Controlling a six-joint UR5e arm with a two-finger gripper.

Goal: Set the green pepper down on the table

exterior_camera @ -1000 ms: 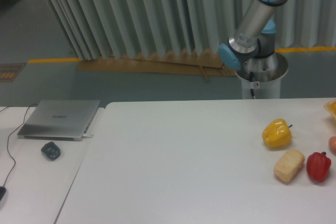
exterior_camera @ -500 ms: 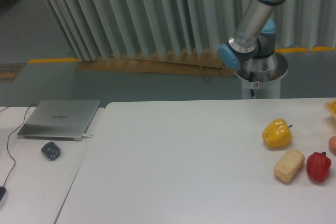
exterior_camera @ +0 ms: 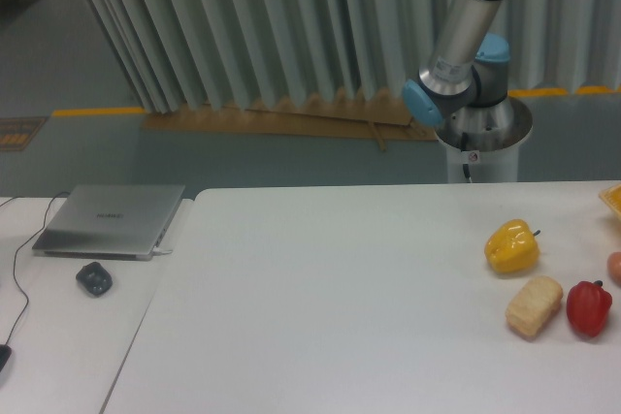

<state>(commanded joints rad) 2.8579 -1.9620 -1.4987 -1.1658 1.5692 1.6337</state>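
The green pepper is out of view. The large white table (exterior_camera: 340, 307) fills the lower part of the frame. Only the arm's base and lower links (exterior_camera: 464, 46) show behind the table's far edge at the upper right; the arm runs out of the top right corner. The gripper itself is outside the frame, so its state cannot be seen.
A yellow bell pepper (exterior_camera: 511, 246), a tan bread-like block (exterior_camera: 534, 306) and a smaller red bell pepper (exterior_camera: 588, 307) lie at the table's right side. An orange item (exterior_camera: 613, 200) peeks in at the right edge. On the left desk (exterior_camera: 58, 336) sit a grey laptop (exterior_camera: 109, 219) and a dark mouse (exterior_camera: 94, 278).
The arm's upper link has swung slightly to the left and its blue elbow joint has risen toward the top edge. Nothing on the table moved.
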